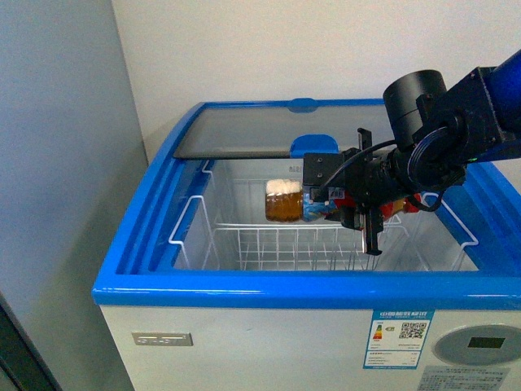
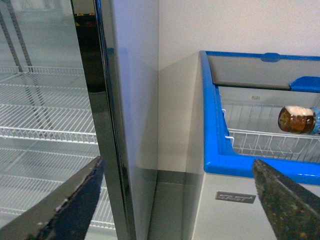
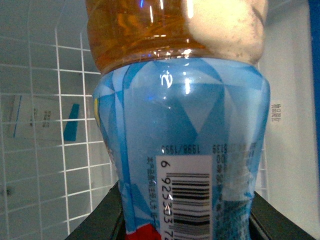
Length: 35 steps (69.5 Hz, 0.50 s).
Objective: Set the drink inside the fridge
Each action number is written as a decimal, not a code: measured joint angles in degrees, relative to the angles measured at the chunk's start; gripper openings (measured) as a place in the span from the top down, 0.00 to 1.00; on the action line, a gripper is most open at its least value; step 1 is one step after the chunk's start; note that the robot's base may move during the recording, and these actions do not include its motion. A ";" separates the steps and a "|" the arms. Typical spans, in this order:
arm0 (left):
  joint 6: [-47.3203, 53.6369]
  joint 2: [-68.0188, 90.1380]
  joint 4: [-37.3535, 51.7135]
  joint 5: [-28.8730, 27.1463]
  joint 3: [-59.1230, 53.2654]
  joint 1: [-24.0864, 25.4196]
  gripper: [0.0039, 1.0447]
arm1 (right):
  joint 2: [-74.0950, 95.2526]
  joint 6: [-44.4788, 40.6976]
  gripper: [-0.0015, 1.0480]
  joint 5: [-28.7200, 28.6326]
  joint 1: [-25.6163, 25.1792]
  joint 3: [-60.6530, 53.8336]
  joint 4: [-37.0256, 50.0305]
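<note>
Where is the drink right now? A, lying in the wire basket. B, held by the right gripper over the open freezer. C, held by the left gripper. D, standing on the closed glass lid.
B: the right gripper is closed on the drink, holding it sideways over the fridge's open part, above the wire basket; the left gripper is open and empty.
</note>
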 joint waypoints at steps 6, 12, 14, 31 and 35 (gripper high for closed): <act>-0.02 0.00 0.00 0.00 0.00 0.00 0.08 | 1.79 0.04 0.63 0.04 0.26 0.92 0.15; -0.02 0.00 0.00 0.00 0.00 0.00 0.08 | 3.93 0.20 0.63 0.22 0.46 2.36 0.55; -0.02 0.00 0.00 0.00 0.00 0.00 0.08 | 4.63 0.20 0.63 0.42 0.50 2.91 0.59; -0.02 0.00 0.00 0.00 0.00 0.00 0.08 | 10.34 0.02 0.63 1.53 0.70 6.62 1.57; -0.02 0.00 0.00 0.00 0.00 0.00 0.08 | 11.65 -0.02 0.63 1.73 0.72 7.82 1.75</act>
